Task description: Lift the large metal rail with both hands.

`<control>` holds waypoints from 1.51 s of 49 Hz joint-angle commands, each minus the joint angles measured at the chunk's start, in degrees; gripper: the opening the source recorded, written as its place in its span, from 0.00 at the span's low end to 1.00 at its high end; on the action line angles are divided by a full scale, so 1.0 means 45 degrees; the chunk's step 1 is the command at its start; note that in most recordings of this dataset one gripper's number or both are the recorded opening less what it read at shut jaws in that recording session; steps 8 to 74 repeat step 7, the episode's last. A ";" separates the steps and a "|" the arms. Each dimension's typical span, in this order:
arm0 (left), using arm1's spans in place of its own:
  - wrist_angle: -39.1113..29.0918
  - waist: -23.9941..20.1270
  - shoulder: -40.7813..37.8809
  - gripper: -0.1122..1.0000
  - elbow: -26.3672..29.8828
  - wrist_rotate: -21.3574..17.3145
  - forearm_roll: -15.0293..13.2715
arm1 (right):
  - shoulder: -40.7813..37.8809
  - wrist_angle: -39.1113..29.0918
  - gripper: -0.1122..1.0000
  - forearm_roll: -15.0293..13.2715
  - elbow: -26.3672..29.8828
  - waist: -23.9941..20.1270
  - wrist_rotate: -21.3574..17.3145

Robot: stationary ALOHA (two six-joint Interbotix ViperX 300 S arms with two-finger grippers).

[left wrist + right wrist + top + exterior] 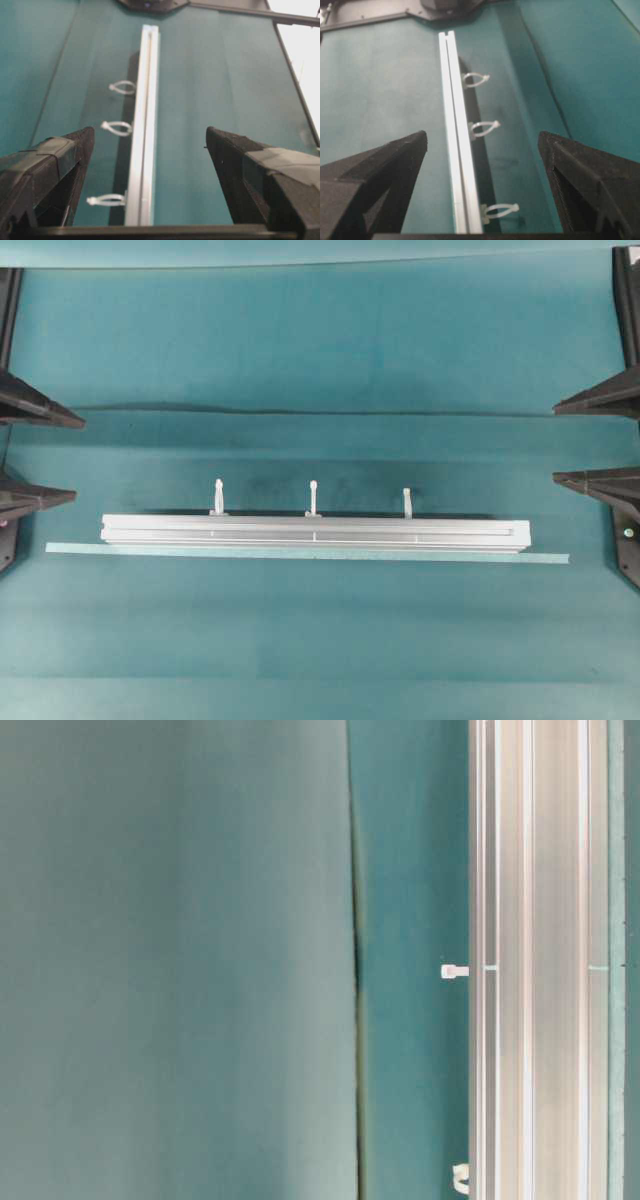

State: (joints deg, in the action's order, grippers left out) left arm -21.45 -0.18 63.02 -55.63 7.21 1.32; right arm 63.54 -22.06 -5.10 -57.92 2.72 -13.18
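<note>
The large metal rail (315,532) lies flat on the teal table, running left to right, with three whitish pegs (313,496) sticking out of its far side. It also shows in the table-level view (540,960), the left wrist view (145,140) and the right wrist view (457,150). My left gripper (30,455) is open at the left edge, off the rail's left end, and empty; its fingers (70,160) stand wide apart. My right gripper (610,445) is open at the right edge, off the rail's right end, and empty; its fingers (395,165) stand wide apart.
A thin pale tape strip (300,554) lies on the table along the rail's near side and reaches past both its ends. A fold line in the teal cloth (320,412) runs across the table behind the rail.
</note>
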 commanded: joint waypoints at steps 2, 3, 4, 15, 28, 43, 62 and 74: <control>0.0117 -0.0020 -0.0078 0.96 0.0215 0.0039 -0.0020 | 0.0039 0.0020 0.94 0.0000 0.0117 0.0039 -0.0117; 0.0137 -0.0020 -0.0078 0.96 0.0215 0.0059 -0.0020 | 0.0098 -0.0039 0.94 0.0000 0.0117 0.0020 -0.0117; 0.0176 -0.0020 -0.0078 0.96 0.0215 0.0059 -0.0020 | 0.0137 -0.0078 0.94 0.0000 0.0137 0.0020 -0.0117; 0.0254 -0.0020 -0.0039 0.96 0.0234 0.0059 -0.0020 | 0.0312 -0.0176 0.94 0.0000 0.0137 0.0020 -0.0117; 0.0254 -0.0020 -0.0039 0.96 0.0234 0.0059 -0.0020 | 0.0312 -0.0176 0.94 0.0000 0.0137 0.0020 -0.0117; 0.0254 -0.0020 -0.0039 0.96 0.0234 0.0059 -0.0020 | 0.0312 -0.0176 0.94 0.0000 0.0137 0.0020 -0.0117; 0.0254 -0.0020 -0.0039 0.96 0.0234 0.0059 -0.0020 | 0.0312 -0.0176 0.94 0.0000 0.0137 0.0020 -0.0117; 0.0254 -0.0020 -0.0039 0.96 0.0234 0.0059 -0.0020 | 0.0312 -0.0176 0.94 0.0000 0.0137 0.0020 -0.0117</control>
